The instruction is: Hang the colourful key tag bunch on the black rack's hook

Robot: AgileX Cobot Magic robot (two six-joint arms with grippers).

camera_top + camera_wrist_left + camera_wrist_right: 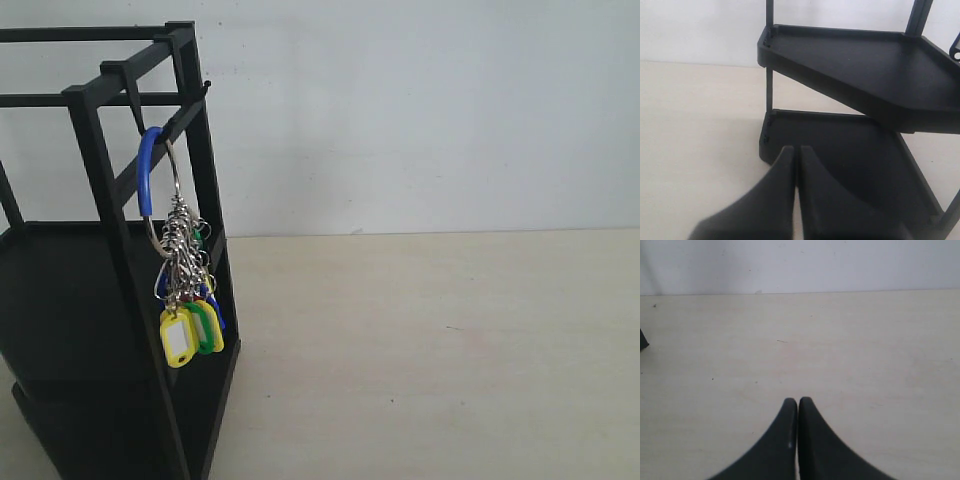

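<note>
Key tag bunch (183,270) hangs from the hook (132,108) on the rack (95,160), upper left of the frame. It looks light, loose and floppy. The stiff wire ring, at its blue sleeve, seems the surest hold. Left jaws and right jaws are pressed together, empty.

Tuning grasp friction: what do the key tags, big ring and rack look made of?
Tags: glossy coloured plastic, by the sheen. Big ring: shiny bare metal wire, part under a smooth blue sleeve, probably plastic or rubber. Rack: matte black square bars, likely painted metal; shelves could be plastic.
</note>
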